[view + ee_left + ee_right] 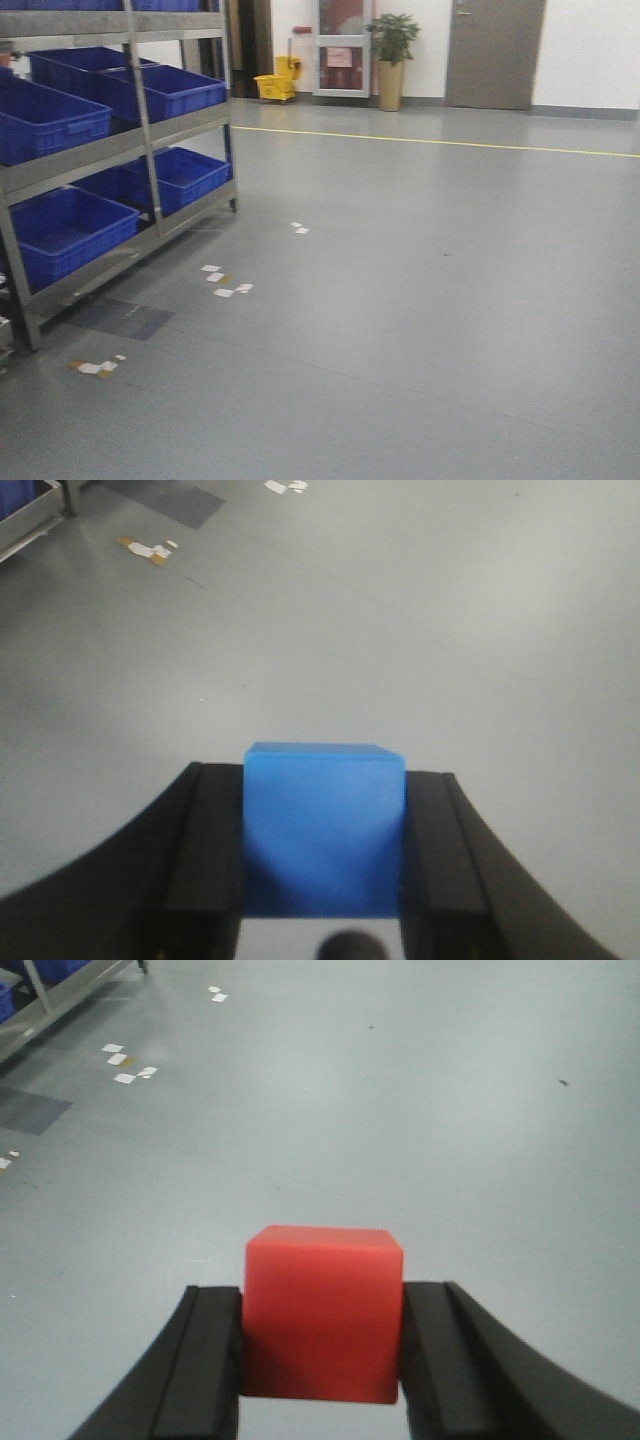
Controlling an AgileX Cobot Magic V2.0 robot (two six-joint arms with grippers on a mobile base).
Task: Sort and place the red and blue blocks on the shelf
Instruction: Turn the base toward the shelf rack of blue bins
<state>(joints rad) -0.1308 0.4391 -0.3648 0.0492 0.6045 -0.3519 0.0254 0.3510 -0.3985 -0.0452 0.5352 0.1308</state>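
Observation:
In the left wrist view a bright blue block [324, 825] is clamped between the black fingers of my left gripper [324, 855], held above the grey floor. The right wrist view shows a red block [323, 1310] pinched the same way in my right gripper [322, 1345]. Both grippers are shut on their blocks. The shelf [130, 150], a grey steel rack, stands at the left of the front view and at the upper left corner of each wrist view. Neither arm appears in the front view.
Dark-blue bins [60, 230] fill the rack's tiers. White and yellow tape scraps [225, 280] lie on the grey floor near the rack. Far back are a yellow mop bucket [278, 82], a potted plant [391, 60] and doors.

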